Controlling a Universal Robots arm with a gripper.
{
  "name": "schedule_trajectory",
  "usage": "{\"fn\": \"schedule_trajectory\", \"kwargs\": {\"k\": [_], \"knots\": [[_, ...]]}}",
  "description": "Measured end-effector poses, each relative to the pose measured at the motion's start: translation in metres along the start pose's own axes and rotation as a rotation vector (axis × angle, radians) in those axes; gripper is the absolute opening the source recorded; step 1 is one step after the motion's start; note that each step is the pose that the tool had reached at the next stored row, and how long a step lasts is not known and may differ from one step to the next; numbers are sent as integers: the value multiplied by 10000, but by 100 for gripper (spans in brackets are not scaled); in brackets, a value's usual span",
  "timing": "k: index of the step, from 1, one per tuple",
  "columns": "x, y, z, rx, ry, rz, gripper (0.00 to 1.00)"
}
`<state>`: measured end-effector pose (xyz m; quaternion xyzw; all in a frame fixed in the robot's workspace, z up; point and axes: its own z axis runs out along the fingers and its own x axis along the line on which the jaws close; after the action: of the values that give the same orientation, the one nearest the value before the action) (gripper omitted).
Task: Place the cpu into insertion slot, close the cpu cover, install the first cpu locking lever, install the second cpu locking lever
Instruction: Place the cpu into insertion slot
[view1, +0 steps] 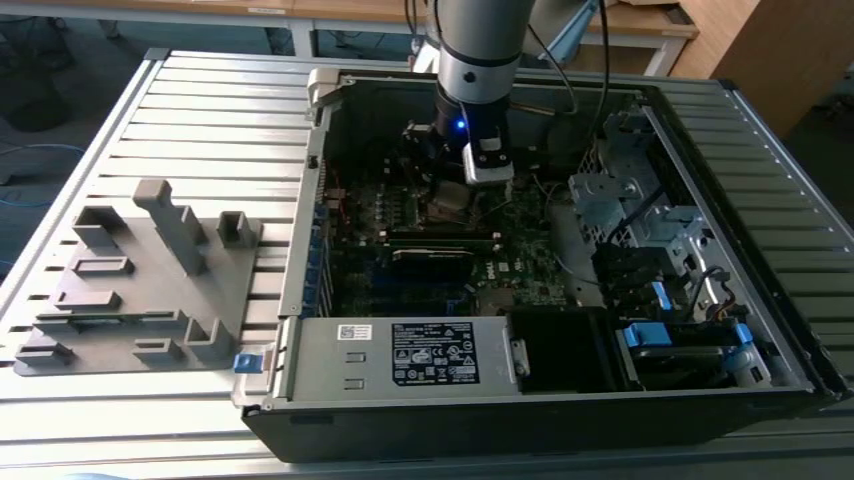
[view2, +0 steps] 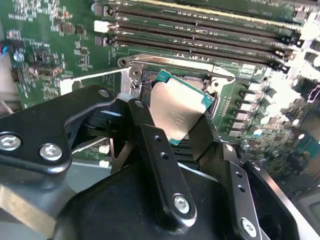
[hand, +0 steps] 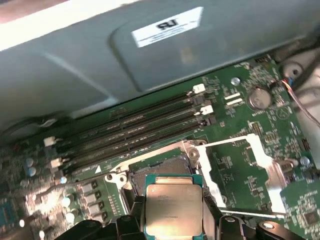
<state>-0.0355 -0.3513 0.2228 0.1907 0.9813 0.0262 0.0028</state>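
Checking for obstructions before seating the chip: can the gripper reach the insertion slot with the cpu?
Probably yes. The gripper holds the cpu just above the insertion slot, and the cpu cover looks swung open to one side, leaving the socket uncovered.

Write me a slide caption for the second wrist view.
Second wrist view: the pincer grips the cpu by two edges over the insertion slot of the green motherboard.
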Motion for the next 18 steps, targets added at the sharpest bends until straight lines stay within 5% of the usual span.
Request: {"fn": "schedule_trajectory", "kwargs": {"k": [6,11,18], "knots": [[0,-1,8,-4,-56,1062,54],[0,0,8,-5,-59,1121,54],[0,-1,12,-9,-104,1985,54]]}}
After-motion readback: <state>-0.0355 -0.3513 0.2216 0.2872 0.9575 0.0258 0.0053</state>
